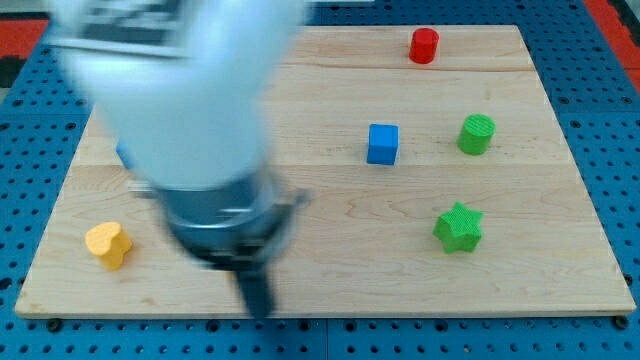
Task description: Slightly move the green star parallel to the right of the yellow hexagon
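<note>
Green star (459,228) sits flat at lower right of the bench (330,270), no long axis; my tip (260,312), blurred, bottom centre, well apart; no hand.

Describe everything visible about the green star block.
The green star is a small, chunky, matte block with a star outline, lying flat on the wooden board toward the view's lower right. Nothing touches it. The green cylinder stands above it, the blue cube up-left. My tip is far to its left.
</note>
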Controlling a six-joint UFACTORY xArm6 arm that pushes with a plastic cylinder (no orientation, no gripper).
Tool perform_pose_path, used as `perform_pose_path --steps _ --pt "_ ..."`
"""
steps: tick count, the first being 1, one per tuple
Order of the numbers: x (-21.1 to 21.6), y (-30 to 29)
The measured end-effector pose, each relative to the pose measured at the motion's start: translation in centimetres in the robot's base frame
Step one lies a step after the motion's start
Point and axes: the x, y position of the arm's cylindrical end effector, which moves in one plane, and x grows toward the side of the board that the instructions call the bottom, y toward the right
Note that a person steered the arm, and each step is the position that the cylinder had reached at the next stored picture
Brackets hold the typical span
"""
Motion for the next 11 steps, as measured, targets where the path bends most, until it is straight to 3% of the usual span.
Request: perform_pose_path --steps 1,3,10,11 --pt "-0.2 11.7" --pt "-4.8 23.1" --pt "-9.3 23.0" --pt "-10.2 20.7"
